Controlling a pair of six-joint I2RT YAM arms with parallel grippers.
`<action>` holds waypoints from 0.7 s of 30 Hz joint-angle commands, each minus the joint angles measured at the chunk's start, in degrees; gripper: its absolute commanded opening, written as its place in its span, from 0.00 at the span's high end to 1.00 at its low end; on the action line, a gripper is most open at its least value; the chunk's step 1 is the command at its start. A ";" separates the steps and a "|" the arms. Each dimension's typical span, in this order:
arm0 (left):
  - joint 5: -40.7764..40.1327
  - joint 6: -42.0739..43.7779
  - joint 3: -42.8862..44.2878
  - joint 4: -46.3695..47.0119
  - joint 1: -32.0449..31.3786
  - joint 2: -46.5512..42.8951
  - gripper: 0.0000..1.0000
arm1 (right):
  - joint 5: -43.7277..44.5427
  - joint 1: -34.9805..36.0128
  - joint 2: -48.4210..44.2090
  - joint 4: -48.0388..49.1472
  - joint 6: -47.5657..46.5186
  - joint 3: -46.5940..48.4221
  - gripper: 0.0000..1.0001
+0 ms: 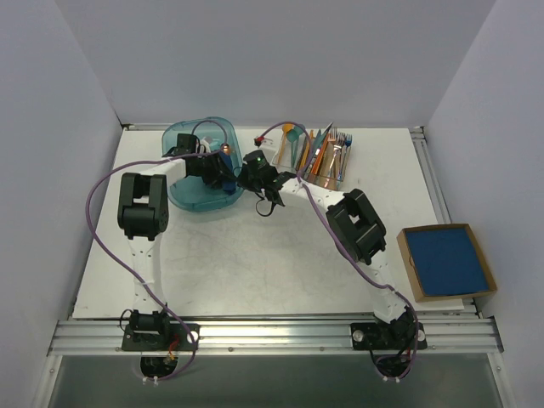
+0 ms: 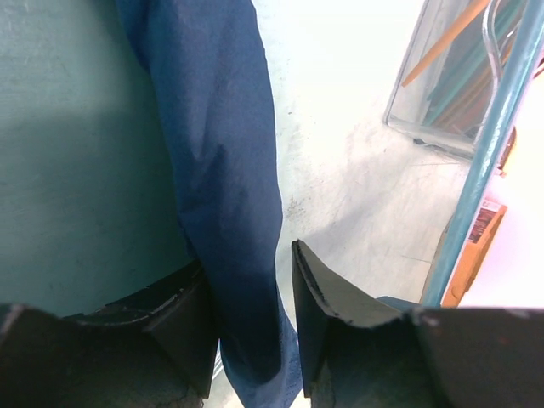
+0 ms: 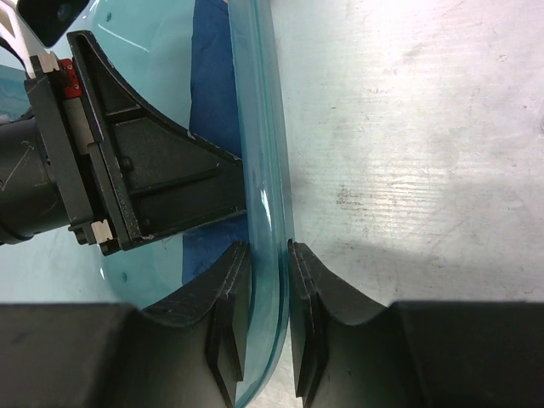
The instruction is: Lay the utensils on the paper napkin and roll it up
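1. The left gripper (image 2: 248, 262) has its black, scuffed fingers (image 2: 327, 310) closed to a narrow gap on the paper napkin (image 2: 225, 161). The napkin is a thin, dark blue sheet, bunched into a soft creased band that fills that gap.
2. We see the napkin inside the teal bin (image 3: 265, 127), a glossy, translucent plastic tub with a rounded rim.
3. The right gripper (image 3: 268, 248) pinches that rim, one matte black pad on each side of the wall.
4. The utensils (image 1: 316, 153), slim shiny orange-copper pieces, lie in the bin with the napkin; a clear tray (image 1: 333, 180) with other cutlery is just right of the bin.
5. A cardboard box (image 1: 406, 263) holds flat blue sheets at the right edge of the scuffed white table (image 1: 255, 263).
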 commanded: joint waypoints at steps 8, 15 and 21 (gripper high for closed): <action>-12.14 5.17 0.91 -9.55 -0.13 1.54 0.51 | 1.87 1.07 -3.62 -3.51 -0.83 -0.99 0.93; -15.04 6.31 1.79 -12.35 -0.39 1.46 0.44 | 2.22 1.16 -3.62 -3.69 -0.74 -0.99 0.94; -18.47 7.72 3.90 -15.96 -0.92 1.81 0.37 | 1.96 1.16 -3.44 -3.42 -0.74 -0.82 0.94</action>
